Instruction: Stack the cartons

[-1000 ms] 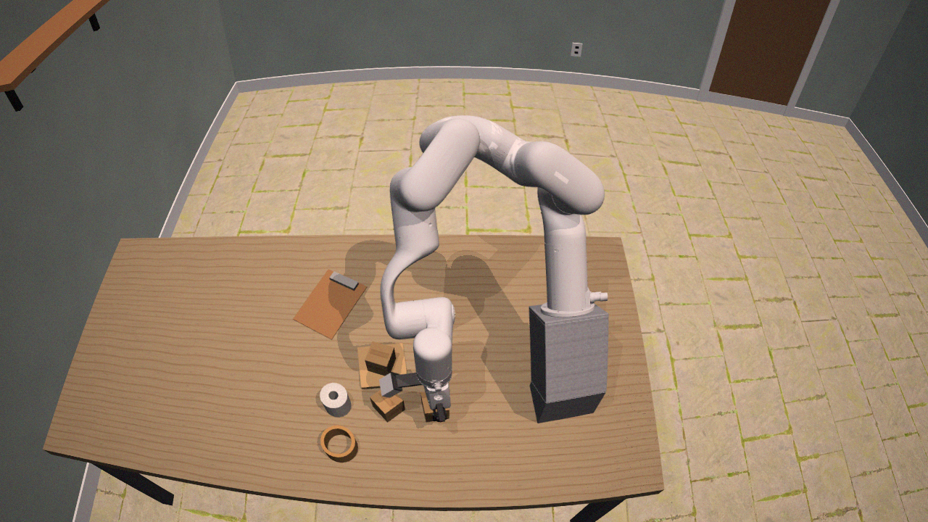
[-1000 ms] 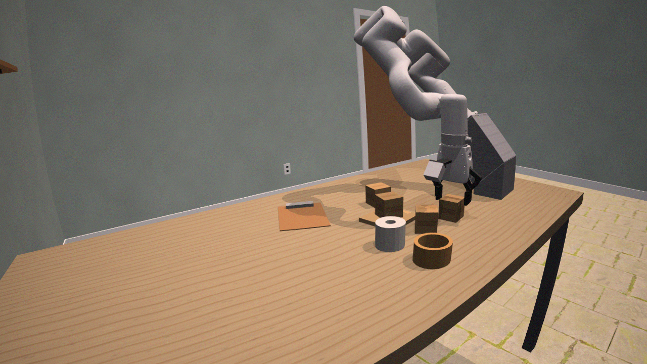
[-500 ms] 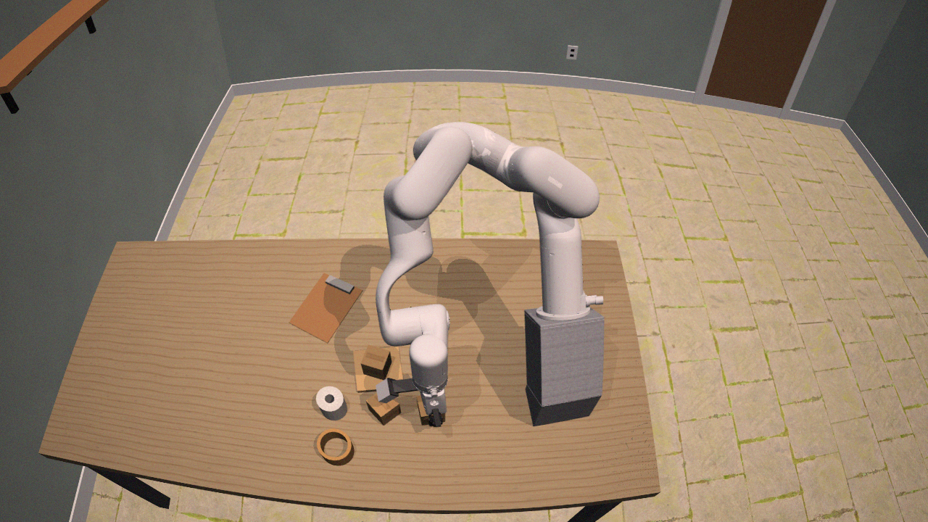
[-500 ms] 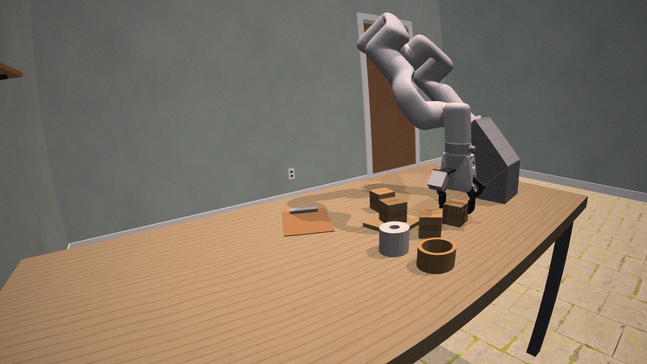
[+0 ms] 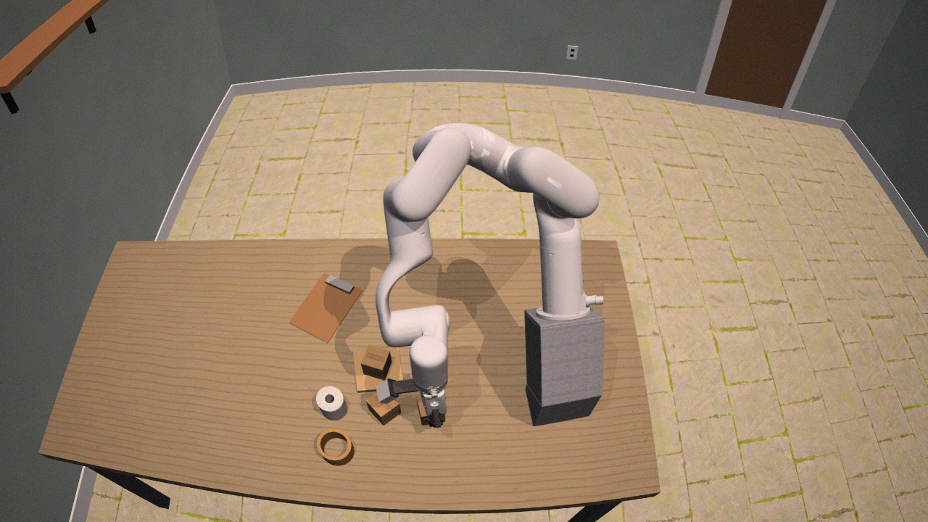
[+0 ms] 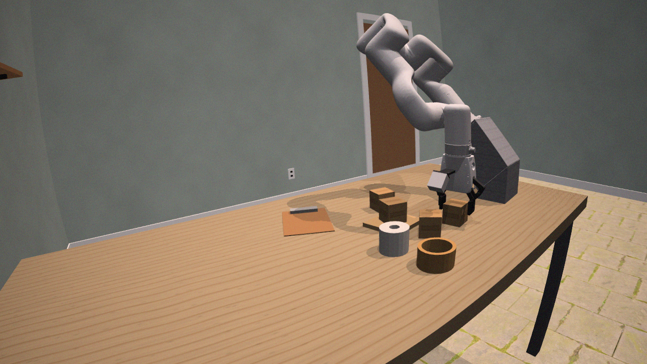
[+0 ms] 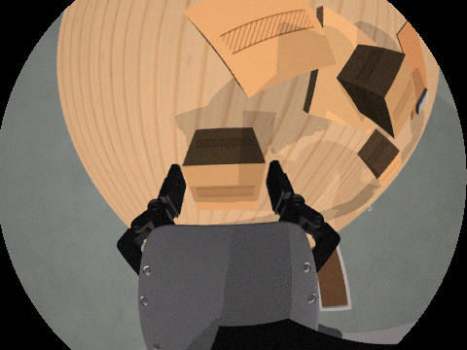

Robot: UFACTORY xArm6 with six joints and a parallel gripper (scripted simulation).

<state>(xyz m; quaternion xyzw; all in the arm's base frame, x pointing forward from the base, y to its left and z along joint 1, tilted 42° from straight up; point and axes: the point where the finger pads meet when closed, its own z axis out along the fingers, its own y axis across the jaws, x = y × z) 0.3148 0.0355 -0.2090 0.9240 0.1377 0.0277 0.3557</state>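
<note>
Wood table (image 6: 181, 289), near-right edge close: gripper (image 6: 456, 199) spread wide, empty, straddling right carton (image 6: 454, 212); second carton (image 6: 429, 223) just left.
</note>
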